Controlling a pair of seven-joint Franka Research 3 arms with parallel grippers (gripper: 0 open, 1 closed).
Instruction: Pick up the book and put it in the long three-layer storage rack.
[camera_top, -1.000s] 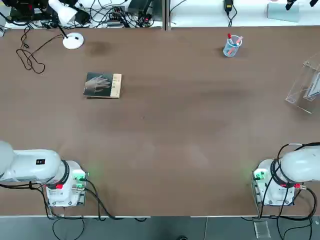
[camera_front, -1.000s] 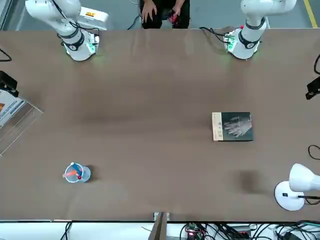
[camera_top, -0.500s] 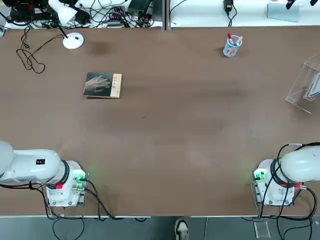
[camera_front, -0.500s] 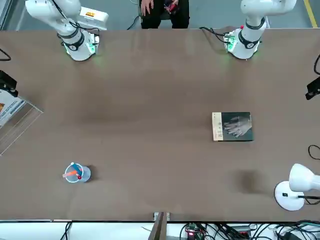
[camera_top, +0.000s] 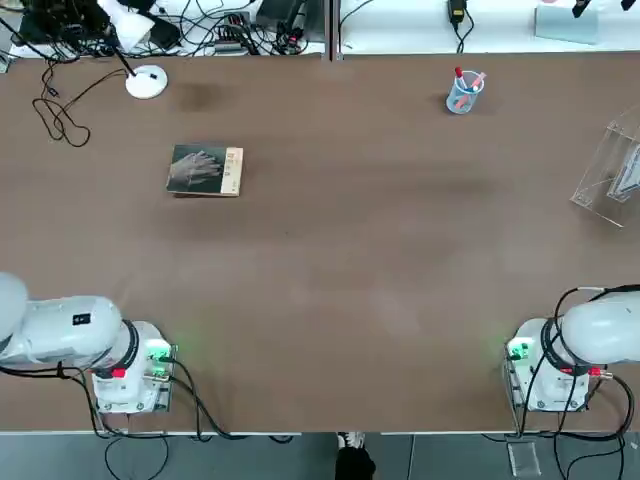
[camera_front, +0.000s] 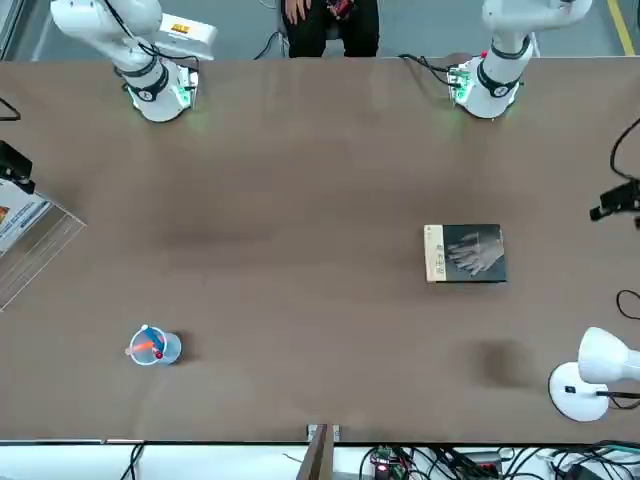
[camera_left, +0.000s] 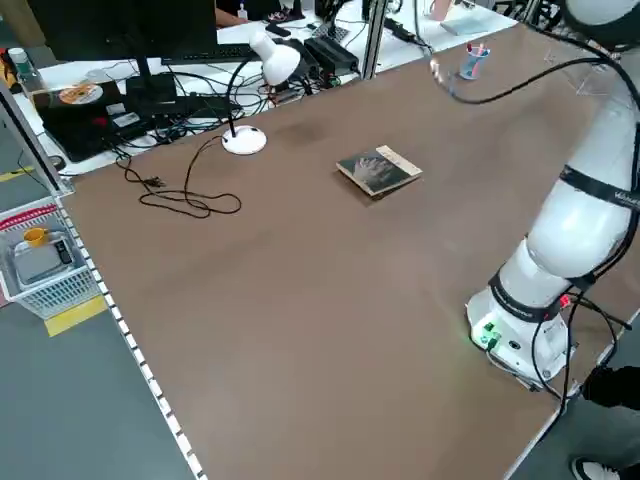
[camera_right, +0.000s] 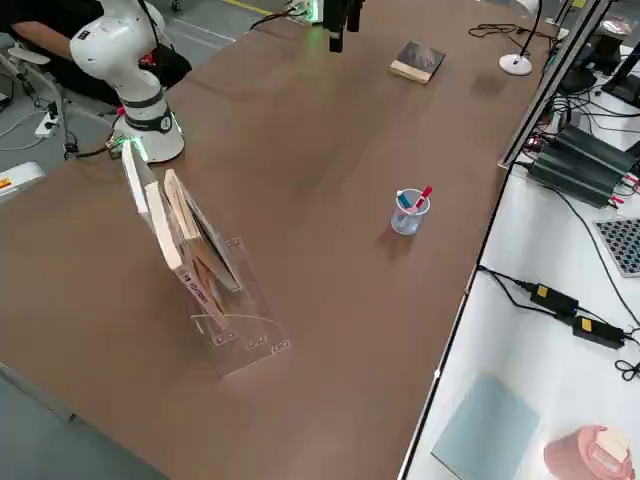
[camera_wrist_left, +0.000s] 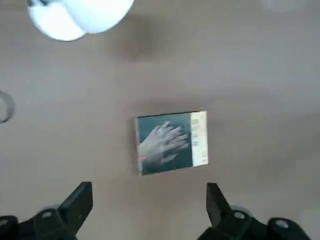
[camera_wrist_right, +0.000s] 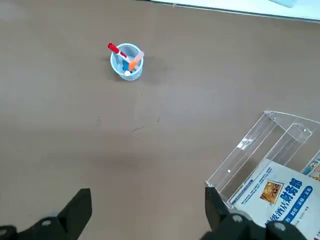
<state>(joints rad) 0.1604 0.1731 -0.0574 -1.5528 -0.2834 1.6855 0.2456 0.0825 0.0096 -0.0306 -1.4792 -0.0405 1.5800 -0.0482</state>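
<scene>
The book lies flat on the brown table at the far left, dark cover up, its tan strip toward the middle; it also shows in the front view and the left side view. My left gripper hangs high above it, open, with the book just beyond its fingertips. The long three-layer storage rack stands at the table's right edge, clear acrylic, with several booklets in it. My right gripper is open, high up near the rack.
A clear cup of pens stands at the far right of the middle. A white desk lamp and a looped black cable sit at the far left corner. A person is behind the arm bases.
The book and the rack have not moved. A dark part at the front view's right edge has shifted a little. A person's foot has come into view at the near edge.
</scene>
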